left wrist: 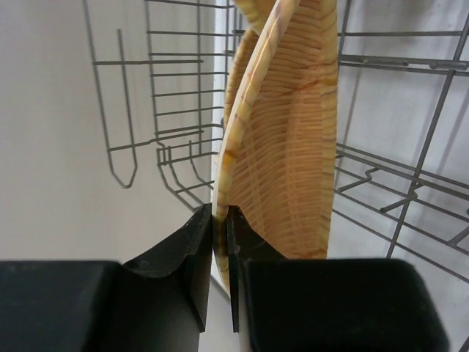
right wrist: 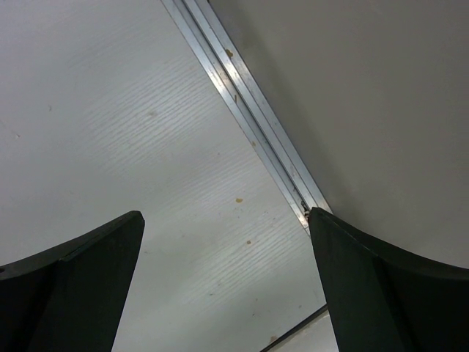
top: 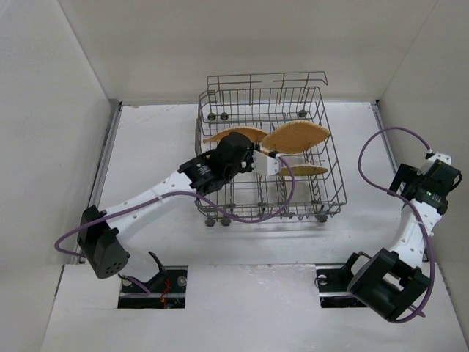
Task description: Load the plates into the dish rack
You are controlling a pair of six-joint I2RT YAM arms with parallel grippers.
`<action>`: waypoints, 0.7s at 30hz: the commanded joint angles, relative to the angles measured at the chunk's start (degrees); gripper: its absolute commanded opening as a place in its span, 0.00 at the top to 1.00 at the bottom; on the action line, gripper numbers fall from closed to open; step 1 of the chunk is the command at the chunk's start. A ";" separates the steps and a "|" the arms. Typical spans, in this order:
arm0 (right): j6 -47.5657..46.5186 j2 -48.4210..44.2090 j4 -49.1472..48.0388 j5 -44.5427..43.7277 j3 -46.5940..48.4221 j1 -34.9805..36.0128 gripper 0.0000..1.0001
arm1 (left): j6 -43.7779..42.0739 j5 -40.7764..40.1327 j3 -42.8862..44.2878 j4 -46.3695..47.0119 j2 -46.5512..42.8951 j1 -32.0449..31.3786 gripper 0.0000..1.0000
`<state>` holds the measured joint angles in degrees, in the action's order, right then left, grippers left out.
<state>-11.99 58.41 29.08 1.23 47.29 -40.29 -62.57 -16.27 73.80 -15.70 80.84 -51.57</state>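
Right gripper (right wrist: 226, 214): fingers spread wide, over the table (top: 146, 147) beside the right wall (top: 432, 59), well apart from the dish rack (top: 333, 158). Rack contents, three seen: left plate (top: 234, 135); low right plate (top: 304, 170); middle plate (top: 295, 137), pinched by its rim in the left gripper (top: 272, 160), extending from the fingertips toward the rack's right side, face tilted upward.

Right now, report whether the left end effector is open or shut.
Shut on a plate: the left end effector pinches its rim, with no gap showing.
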 commanded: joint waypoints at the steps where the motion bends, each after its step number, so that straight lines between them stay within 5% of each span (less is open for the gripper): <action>1: 0.83 -0.76 -2.71 0.79 -0.70 -0.88 0.00 | -1.07 0.89 -0.94 7.61 0.19 0.73 0.95; 21: 2.67 -0.67 -2.10 0.87 -0.61 -0.62 0.00 | -0.10 5.81 3.27 11.13 7.31 2.66 0.95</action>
<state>-10.61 58.41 29.10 1.41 46.30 -40.82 -63.42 -13.50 72.55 -9.61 87.70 -49.25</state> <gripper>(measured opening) 0.999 0.094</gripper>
